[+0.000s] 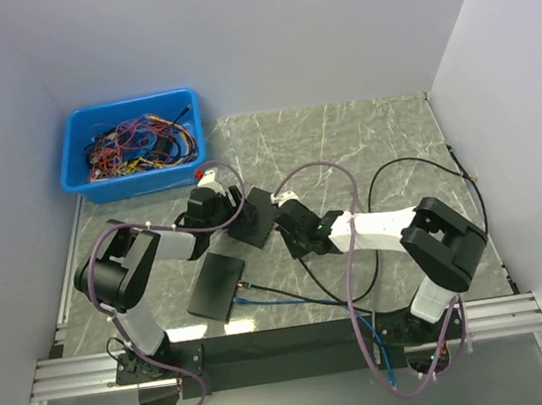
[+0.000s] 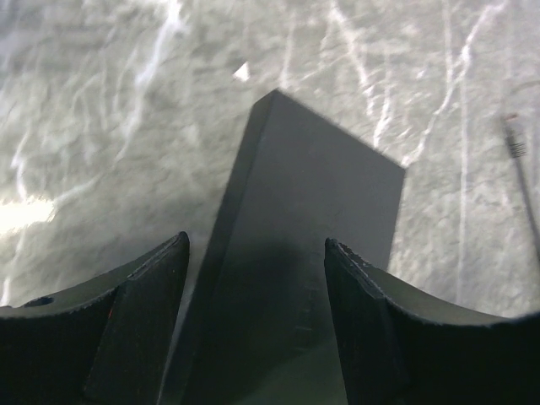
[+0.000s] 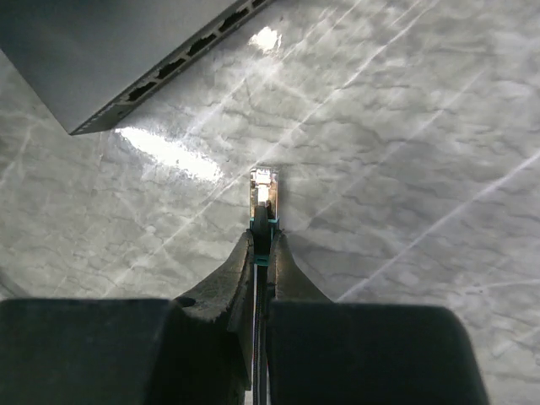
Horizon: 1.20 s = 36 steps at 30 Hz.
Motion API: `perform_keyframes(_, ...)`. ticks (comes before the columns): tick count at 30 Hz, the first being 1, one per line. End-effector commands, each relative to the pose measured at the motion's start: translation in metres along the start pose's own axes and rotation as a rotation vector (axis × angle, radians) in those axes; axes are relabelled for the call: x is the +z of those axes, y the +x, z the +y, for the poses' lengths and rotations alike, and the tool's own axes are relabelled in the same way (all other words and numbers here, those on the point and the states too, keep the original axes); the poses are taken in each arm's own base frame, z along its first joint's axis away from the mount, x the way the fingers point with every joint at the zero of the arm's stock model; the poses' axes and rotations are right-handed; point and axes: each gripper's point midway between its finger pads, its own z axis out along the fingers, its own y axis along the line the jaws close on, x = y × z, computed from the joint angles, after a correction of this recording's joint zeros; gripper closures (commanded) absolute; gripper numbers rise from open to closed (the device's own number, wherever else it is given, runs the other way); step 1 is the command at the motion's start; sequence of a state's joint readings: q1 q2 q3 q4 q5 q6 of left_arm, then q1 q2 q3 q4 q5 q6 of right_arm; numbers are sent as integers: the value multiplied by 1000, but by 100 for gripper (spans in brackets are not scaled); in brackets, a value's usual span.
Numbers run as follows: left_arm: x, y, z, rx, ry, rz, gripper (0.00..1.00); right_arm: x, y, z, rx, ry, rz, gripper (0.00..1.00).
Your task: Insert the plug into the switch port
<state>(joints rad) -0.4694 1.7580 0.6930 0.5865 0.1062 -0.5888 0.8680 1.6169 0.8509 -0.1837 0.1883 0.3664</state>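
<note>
Blue bin (image 1: pixel 139 187) of wires far left, at the back. Left end effector (image 2: pixel 255 253) spread wide astride the black switch (image 2: pixel 312 211); can't tell if the pads actually bear on it. Second flat black box (image 1: pixel 217 284) lies nearer the bases, apart from the switch. Right end effector (image 3: pixel 261 245) pinched tight on the plug (image 3: pixel 263 187), clear tip sticking out past the fingertips. Plug sits over bare tabletop (image 3: pixel 405 126), apart from the switch's port row.
</note>
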Motion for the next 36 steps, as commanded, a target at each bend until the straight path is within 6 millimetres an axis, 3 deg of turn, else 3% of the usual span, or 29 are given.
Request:
perform_keyframes(1, -6, 4, 6, 1, -25, -10, 29, 3, -23, 19, 20, -57, -45, 100)
perform_keyframes(6, -4, 17, 12, -11, -27, 8, 30, 4, -37, 27, 15, -74, -57, 100)
perform_keyframes(17, -2, 18, 12, -15, -29, 11, 31, 17, -42, 36, 0, -87, -38, 100)
perform_keyframes(36, 1, 21, 12, -8, -27, 20, 32, 20, -60, 40, -2, -81, -72, 100)
